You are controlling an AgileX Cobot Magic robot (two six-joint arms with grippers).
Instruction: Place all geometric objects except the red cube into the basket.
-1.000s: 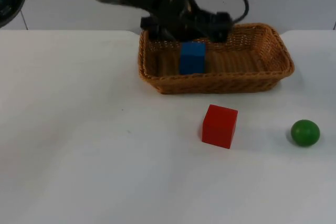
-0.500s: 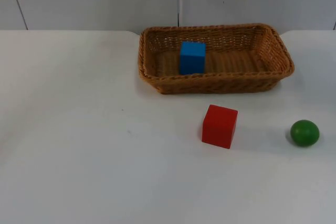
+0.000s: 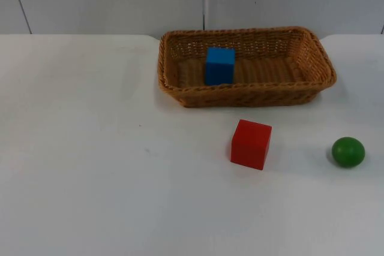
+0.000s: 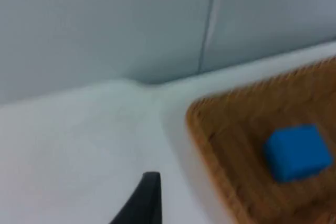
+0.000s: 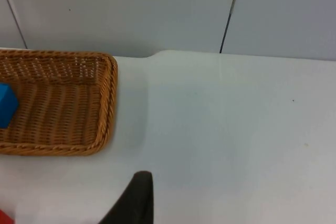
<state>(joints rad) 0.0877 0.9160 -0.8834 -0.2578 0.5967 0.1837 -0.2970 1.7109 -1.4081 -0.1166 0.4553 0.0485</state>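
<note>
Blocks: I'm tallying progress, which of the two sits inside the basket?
The blue block, inside the basket; the red cube sits on the table.

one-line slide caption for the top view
Blue block in the wicker basket; red cube and green ball on the table.

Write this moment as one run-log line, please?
blue block: in basket | green ball: on table, right of red cube | red cube: on table, before basket

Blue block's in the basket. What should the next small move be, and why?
Probably send the right arm toward the green ball. It lies on the white table, outside the basket, on the right arm's side. The blue block is already in the basket, and the red cube stays put.
</note>
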